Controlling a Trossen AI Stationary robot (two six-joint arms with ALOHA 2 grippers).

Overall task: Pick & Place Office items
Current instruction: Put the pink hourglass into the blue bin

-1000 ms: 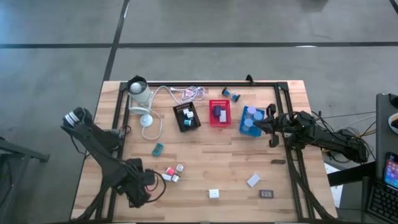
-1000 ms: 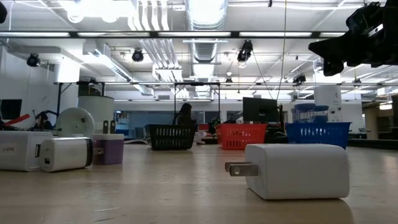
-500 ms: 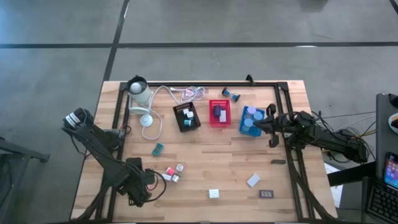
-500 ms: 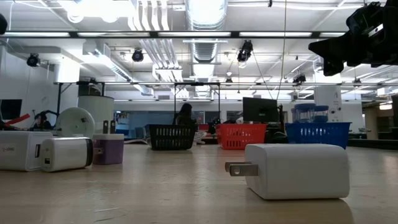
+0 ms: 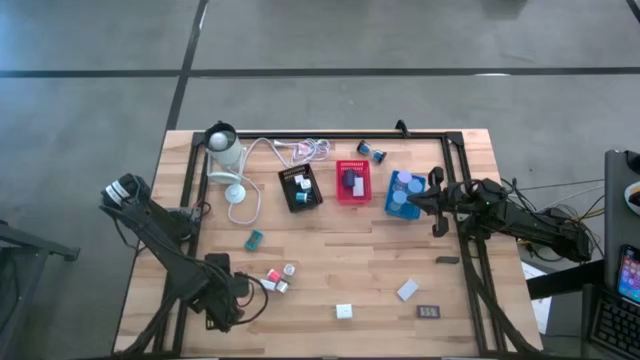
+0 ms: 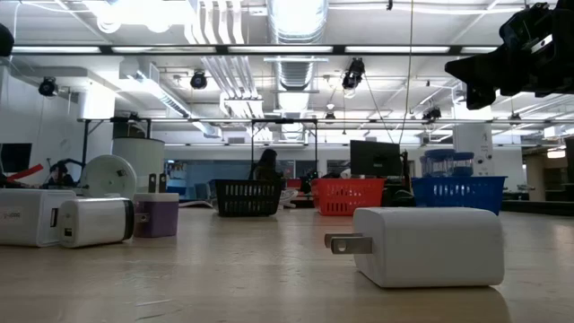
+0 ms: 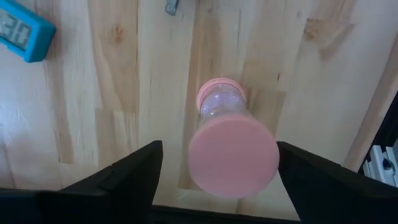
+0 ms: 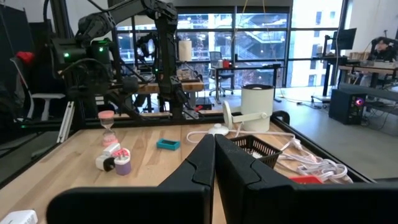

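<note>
Hovering open-fingered, left tool (image 7: 214,180) straddles pink hourglass (image 7: 231,146); right tool (image 5: 437,204) closed.

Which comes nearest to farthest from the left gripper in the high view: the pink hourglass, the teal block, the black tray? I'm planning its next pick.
From the left gripper, open at the table's near left:
1. Pink hourglass, just beside it.
2. Teal block, farther up the table.
3. Black tray, near the far edge.
</note>
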